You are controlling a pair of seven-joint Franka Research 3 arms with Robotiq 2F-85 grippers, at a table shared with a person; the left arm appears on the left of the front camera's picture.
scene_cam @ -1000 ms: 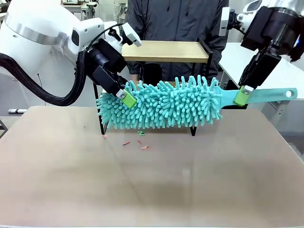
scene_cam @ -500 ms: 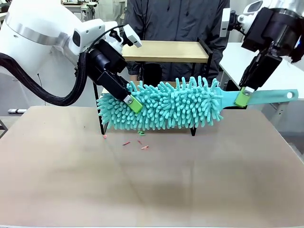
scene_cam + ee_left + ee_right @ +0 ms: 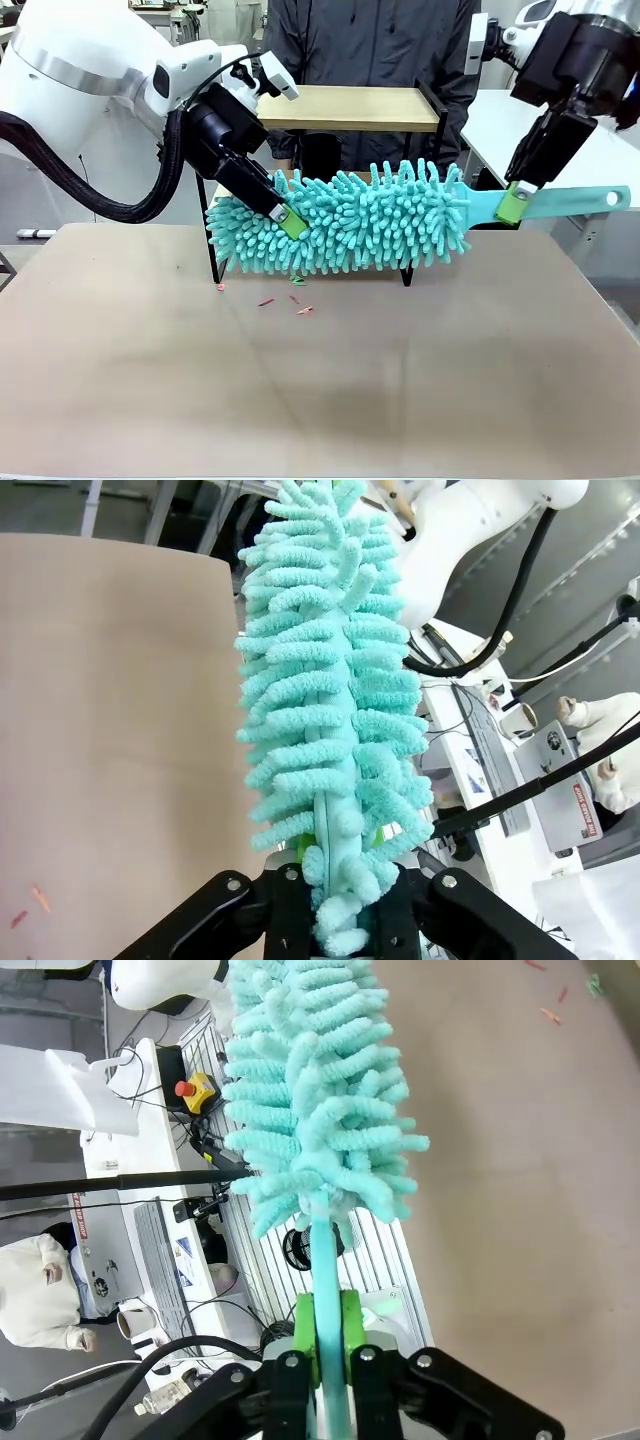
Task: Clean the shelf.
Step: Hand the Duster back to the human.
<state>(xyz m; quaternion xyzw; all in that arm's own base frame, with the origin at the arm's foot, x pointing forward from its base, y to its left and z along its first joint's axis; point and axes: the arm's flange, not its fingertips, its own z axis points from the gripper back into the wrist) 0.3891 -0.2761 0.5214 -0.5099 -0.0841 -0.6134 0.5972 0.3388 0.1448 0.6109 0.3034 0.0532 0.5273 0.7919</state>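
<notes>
We're mid hand-over: our left gripper (image 3: 286, 217) is clamped on the fluffy end of the teal duster (image 3: 345, 217), while the right gripper (image 3: 512, 203) sits on the handle, pads hugging it, though we can't tell how firmly. The shelf (image 3: 345, 107) stands just behind the duster. Next, we'd judge, the right lets go. Scraps (image 3: 285, 301) lie below the left gripper; the person (image 3: 370, 40) stands beyond.

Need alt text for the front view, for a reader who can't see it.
Two white robot arms hold a fluffy teal duster level in front of a small wooden shelf: the left end effector is closed in its fluffy head, the right end effector is around its handle. Small crumbs lie on the tan table; a person stands behind.
</notes>
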